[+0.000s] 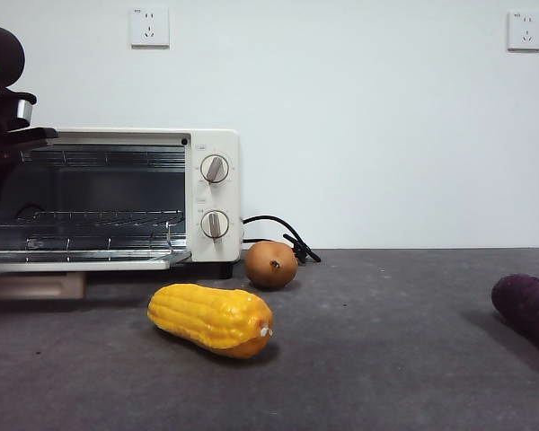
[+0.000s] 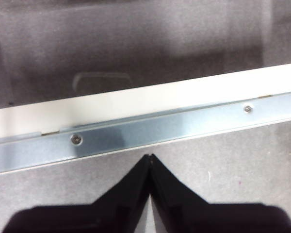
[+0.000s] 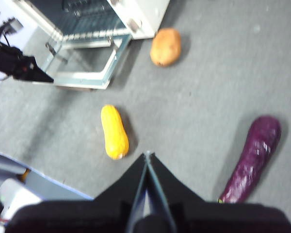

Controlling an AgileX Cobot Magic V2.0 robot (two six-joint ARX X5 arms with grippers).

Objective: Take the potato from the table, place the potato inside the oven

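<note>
Yellow corn cob (image 1: 212, 319) lies nearest on the dark grey tabletop (image 1: 386, 359); at its 1 o'clock the orange-brown oval potato (image 1: 270, 263) sits beside the cream-white oven (image 1: 217, 193), seemingly apart. Both claws, left (image 2: 149, 156) and right (image 3: 148, 154), are pressed together, empty.

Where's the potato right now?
In the front view, the potato sits on the table, just right of the open oven, behind the corn.

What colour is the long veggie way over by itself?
Dark purple. The eggplant shows best in the right wrist view.
</note>
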